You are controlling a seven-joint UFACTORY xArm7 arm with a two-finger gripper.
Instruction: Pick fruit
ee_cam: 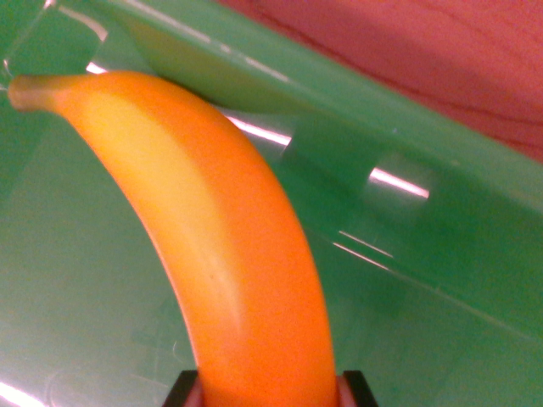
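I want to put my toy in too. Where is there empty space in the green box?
Bare floor of the green bin lies left of the banana, and more to its right below the bin wall. The bottom centre is crowded by the gripper holding the banana.

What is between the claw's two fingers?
The banana is. In the wrist view its lower end sits between the claw fingers at the bottom edge, above the green bin.
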